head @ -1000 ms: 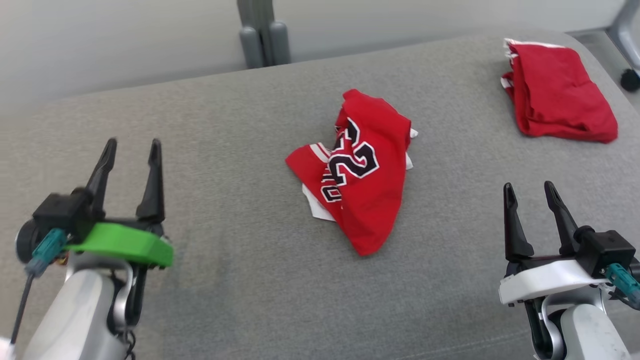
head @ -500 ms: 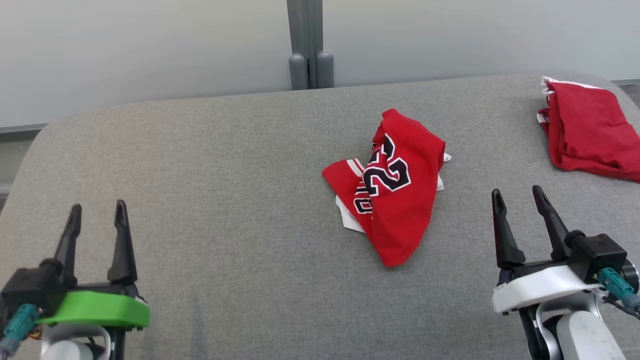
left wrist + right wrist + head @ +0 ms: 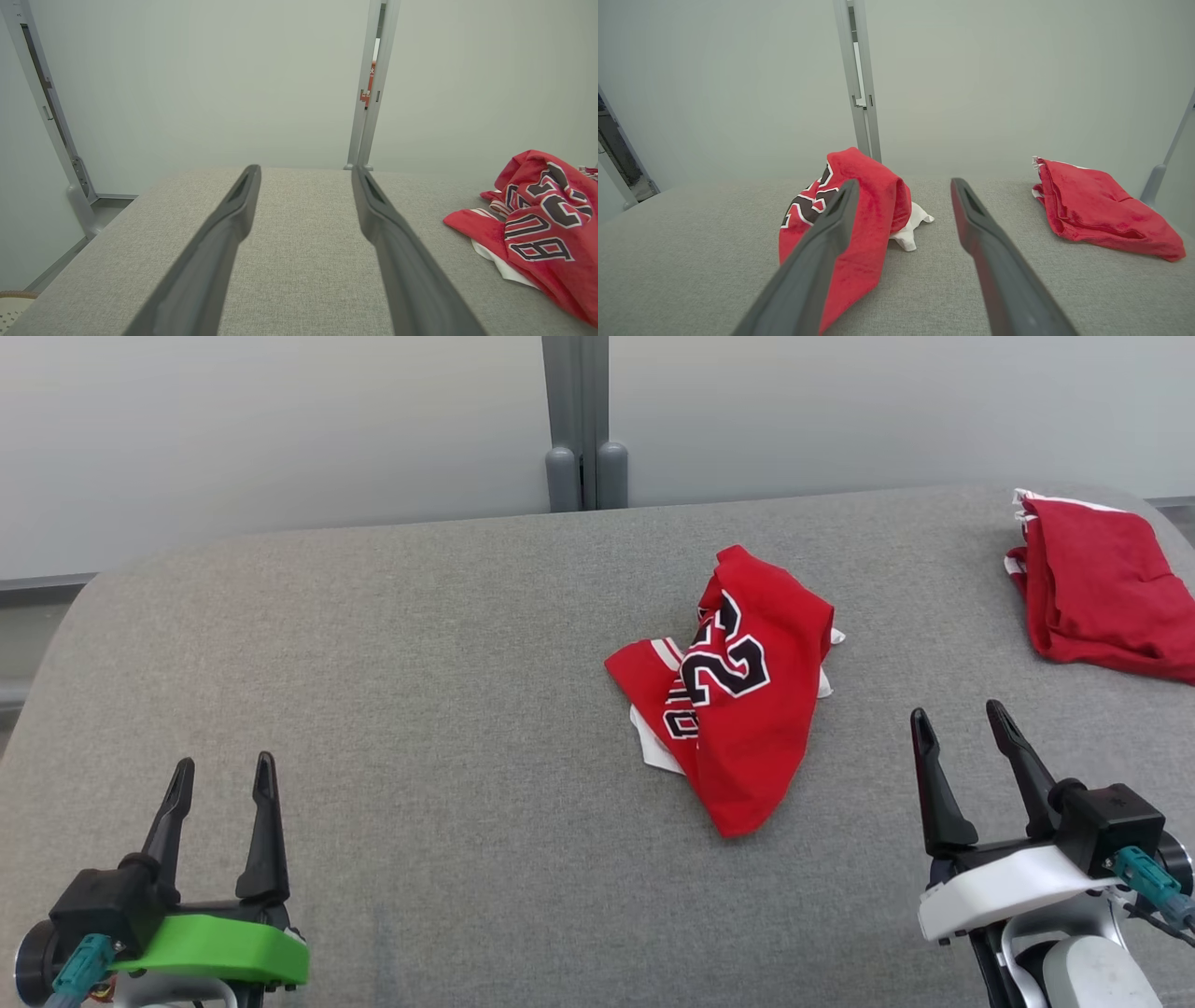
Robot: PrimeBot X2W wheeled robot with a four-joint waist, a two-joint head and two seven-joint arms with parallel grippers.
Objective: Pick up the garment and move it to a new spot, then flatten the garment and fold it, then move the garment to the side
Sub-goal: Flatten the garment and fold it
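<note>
1. On the grey table [image 3: 373,644]: no lifting, flattening or folding done yet, to judge by the lie of things. Whole task ahead.
2. Yet to pick up, shift, flatten, fold and set aside the garment [image 3: 738,709], crumpled in a heap right of the table's middle, number print up, touched by neither gripper.
3. Well apart from that heap, at the far right edge: a second red garment [image 3: 1102,588] (loosely folded).
4. Low at the near left, the left gripper [image 3: 225,762]; at the near right, the right gripper [image 3: 957,711], near the heap but clear of it. Both spread wide, holding nothing.
5. Against the earlier frames: whole view swung and levelled, by the camera and not the things. Heap unchanged in shape and in place beside the second garment. Left gripper lower in view, right gripper much as before.
</note>
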